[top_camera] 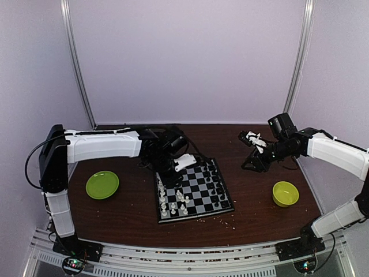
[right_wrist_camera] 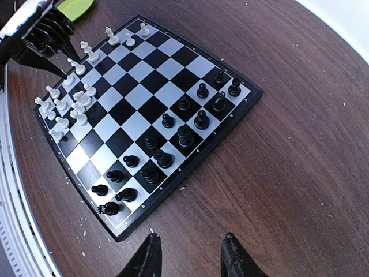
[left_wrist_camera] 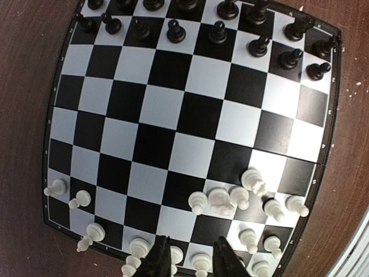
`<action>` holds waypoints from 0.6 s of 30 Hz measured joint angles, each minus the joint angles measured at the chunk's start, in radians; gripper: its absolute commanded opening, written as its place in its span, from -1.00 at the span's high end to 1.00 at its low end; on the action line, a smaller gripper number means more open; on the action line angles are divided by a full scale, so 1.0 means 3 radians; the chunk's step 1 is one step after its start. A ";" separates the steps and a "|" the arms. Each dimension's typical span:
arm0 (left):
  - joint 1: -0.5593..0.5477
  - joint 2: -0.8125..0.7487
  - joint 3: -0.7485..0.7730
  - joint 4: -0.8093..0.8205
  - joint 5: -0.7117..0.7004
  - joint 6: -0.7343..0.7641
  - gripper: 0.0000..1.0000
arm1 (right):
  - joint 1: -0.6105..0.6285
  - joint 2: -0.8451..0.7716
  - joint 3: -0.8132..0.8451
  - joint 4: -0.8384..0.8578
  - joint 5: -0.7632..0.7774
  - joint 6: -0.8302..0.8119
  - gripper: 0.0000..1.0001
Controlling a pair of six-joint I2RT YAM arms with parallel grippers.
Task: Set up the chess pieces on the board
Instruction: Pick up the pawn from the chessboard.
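Observation:
The board (top_camera: 226,203) lies at the table's middle; it also shows in the left wrist view (left_wrist_camera: 173,109) and the right wrist view (right_wrist_camera: 144,101). White chess pieces (left_wrist_camera: 230,199) stand crowded on its left rows, unevenly spaced (right_wrist_camera: 69,104). Black chess pieces (left_wrist_camera: 219,32) stand on its right rows (right_wrist_camera: 173,138). My left gripper (left_wrist_camera: 193,262) is open and holds nothing, hovering over the white back rows near the middle of the board's left edge. My right gripper (right_wrist_camera: 189,259) is open and empty, above bare table to the right of the board (top_camera: 249,164).
A lime-green plate (top_camera: 102,184) lies left of the board. A lime-green bowl (top_camera: 285,193) stands at the right. Pale crumbs (top_camera: 230,222) dot the brown table near the board's front edge. White walls close the back and sides.

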 measured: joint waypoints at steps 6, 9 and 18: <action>0.0000 0.0177 -0.0008 0.0008 -0.0041 -0.0015 0.48 | 0.0000 0.0001 0.0000 0.0001 0.0011 0.0000 0.29; 0.0000 0.0234 -0.0008 0.0011 -0.0053 -0.0014 0.50 | 0.0000 0.0009 0.0000 0.0000 0.0019 -0.0001 0.29; 0.0000 0.0375 -0.0008 0.0025 -0.0118 -0.0010 0.54 | 0.0000 0.0029 0.0000 -0.0001 0.0024 -0.0006 0.29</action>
